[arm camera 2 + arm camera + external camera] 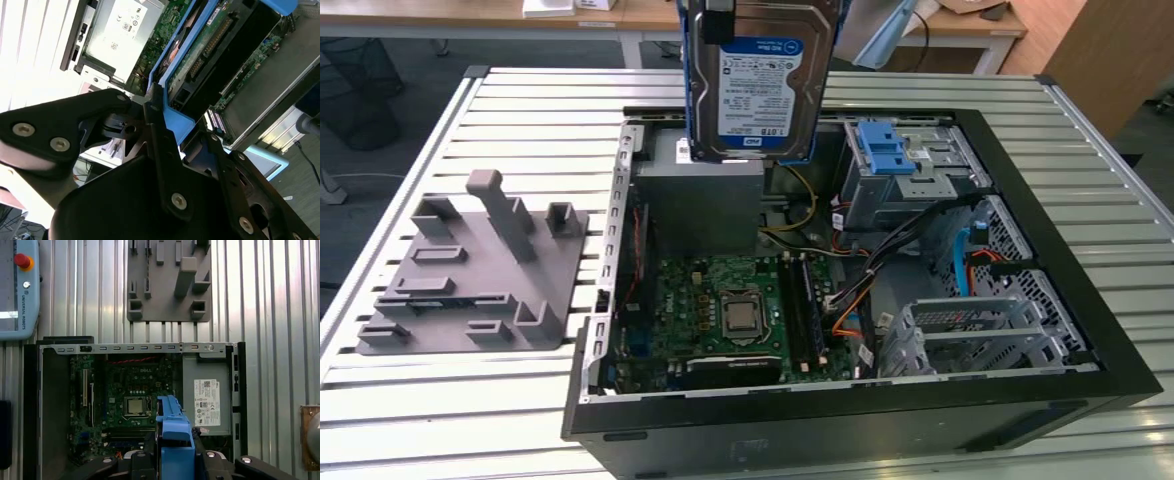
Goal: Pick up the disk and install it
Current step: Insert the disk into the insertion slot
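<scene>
The disk [758, 95], a silver hard drive with a white-and-blue label in a blue carrier, hangs upright in the air above the open computer case [1067, 300], over the grey power-supply box [700, 205]. My gripper [718, 20] holds it from above, shut on the carrier's top edge. In the second wrist view the black fingers [155, 120] clamp the blue carrier, and the disk's [210, 45] green circuit board faces the camera. The first wrist view shows the gripper [175, 460] around the blue carrier of the disk [175, 432], with the case far below.
Inside the case lie the motherboard [734, 310], loose cables and a metal drive cage with a blue latch [887, 150]. A grey fixture plate [467, 270] sits on the slatted table [480, 400] at the exterior view's left. A pendant with a red button [17, 290] lies beyond the case.
</scene>
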You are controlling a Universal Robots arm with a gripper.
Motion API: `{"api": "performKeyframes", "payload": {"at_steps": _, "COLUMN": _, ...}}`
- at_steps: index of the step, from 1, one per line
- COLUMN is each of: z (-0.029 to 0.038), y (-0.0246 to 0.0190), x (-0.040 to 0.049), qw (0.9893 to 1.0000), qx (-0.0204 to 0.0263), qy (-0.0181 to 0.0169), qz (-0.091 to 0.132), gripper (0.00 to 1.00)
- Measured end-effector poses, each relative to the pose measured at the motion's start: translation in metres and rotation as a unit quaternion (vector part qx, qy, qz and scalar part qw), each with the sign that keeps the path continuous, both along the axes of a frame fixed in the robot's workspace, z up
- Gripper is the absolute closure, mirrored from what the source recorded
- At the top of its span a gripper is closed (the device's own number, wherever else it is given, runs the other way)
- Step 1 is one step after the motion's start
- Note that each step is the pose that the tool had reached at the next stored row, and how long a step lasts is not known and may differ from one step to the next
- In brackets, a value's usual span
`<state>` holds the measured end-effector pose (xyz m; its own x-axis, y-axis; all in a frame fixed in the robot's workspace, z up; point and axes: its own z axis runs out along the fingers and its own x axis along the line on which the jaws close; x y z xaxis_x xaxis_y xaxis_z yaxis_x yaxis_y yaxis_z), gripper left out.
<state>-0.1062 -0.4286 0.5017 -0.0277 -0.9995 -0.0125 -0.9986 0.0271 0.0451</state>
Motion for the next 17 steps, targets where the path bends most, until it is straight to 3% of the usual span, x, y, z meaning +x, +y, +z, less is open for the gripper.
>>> {"api": "performKeyframes", "payload": {"at_steps": 3, "z": -0.0006, "y": -0.0068, "x": 0.0000, "qw": 1.0000, "qx": 0.0001, "qy": -0.0022, "qz": 0.000, "gripper": 0.64}}
{"api": "performKeyframes", "payload": {"at_steps": 6, "z": -0.0018, "y": -0.0118, "x": 0.0000, "qw": 1.0000, "qx": 0.0000, "qy": -0.0065, "qz": 0.001, "gripper": 0.64}}
{"api": "performKeyframes", "payload": {"at_steps": 9, "z": -0.0035, "y": -0.0163, "x": 0.0002, "qw": 1.0000, "qx": 0.0000, "qy": -0.0079, "qz": 0.001, "gripper": 0.64}}
{"api": "performKeyframes", "payload": {"at_steps": 17, "z": -0.0062, "y": -0.0435, "x": 0.0002, "qw": 1.0000, "qx": 0.0001, "qy": -0.0079, "qz": 0.001, "gripper": 0.64}}
